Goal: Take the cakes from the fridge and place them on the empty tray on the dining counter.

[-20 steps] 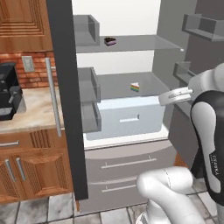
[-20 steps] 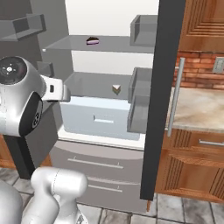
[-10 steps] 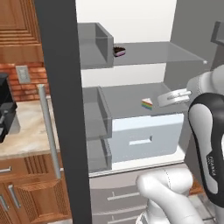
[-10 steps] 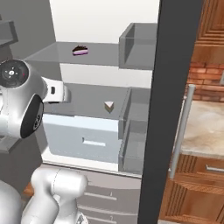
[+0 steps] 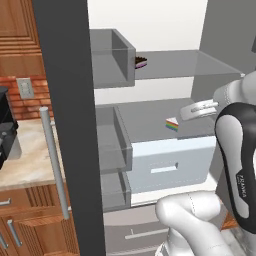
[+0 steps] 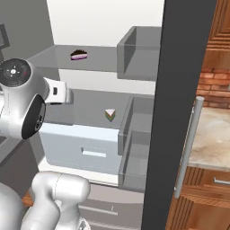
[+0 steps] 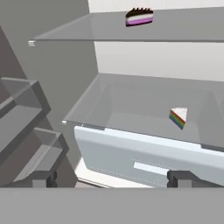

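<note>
Here the fridge (image 5: 150, 65) stands open, its pale inside laid out in glass shelves over a light blue-grey drawer (image 7: 148, 159). The rainbow cake slice (image 7: 178, 117) sits on the lower glass shelf (image 7: 131, 109), just above that drawer, white top up and its striped layers showing on the cut side. From the left base view the same slice (image 5: 172, 123) lies toward the right of that shelf; from the right base view it (image 6: 110, 114) sits near the shelf's middle, just left of a clear door bin (image 6: 134, 134). The chocolate cake slice (image 7: 139, 16) rests on the upper glass shelf (image 7: 175, 30), well above the rainbow one and a little to its left in the hand view; it shows a dark top over a pink band. In the left base view it (image 5: 141, 62) peeks out beside a grey box-shaped bin (image 5: 112, 57).

The fingers (image 7: 111, 178) stand wide open with nothing between them, near the front of the drawer and short of both slices. At the left of the left base view, a kitchen counter with a beige stone top (image 5: 30, 155) sits over wood cabinets.
</note>
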{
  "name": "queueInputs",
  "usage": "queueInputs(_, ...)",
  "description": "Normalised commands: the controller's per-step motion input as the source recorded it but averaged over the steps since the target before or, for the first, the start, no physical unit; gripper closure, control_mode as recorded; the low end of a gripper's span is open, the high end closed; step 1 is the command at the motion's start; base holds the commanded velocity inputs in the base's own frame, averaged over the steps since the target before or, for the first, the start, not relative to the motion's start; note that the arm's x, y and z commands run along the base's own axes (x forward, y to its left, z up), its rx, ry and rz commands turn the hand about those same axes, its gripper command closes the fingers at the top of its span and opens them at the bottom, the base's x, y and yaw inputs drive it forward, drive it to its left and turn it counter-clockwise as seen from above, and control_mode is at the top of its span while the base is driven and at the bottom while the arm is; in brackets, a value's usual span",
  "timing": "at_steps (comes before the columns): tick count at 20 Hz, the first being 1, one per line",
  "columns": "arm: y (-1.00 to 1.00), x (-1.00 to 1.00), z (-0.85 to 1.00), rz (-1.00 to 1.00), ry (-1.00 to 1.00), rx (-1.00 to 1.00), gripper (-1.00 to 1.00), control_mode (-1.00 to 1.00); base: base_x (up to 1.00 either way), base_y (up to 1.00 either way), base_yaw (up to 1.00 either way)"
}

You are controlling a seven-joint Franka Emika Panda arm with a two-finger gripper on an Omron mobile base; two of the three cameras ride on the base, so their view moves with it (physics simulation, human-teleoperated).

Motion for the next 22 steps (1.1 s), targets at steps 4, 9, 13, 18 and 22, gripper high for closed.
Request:
queueInputs(4,0.00,0.00,0.00,0.00,0.00,0.00,-1.00,1.00,0.43,-0.04,0.01)
queueInputs(9,0.00,0.00,0.00,0.00,0.00,0.00,-1.00,1.00,0.01,-0.11,0.03)
queueInputs(13,-0.31,0.04,-0.43,-0.02,0.04,0.00,-1.00,-1.00,0.00,0.00,0.00)
queueInputs(18,-0.33,0.23,-0.46,-0.01,0.03,0.00,-1.00,-1.00,0.00,0.00,0.00)
queueInputs(22,-0.03,0.60,-0.40,-0.01,0.00,-0.02,-1.00,-1.00,0.00,0.00,0.00)
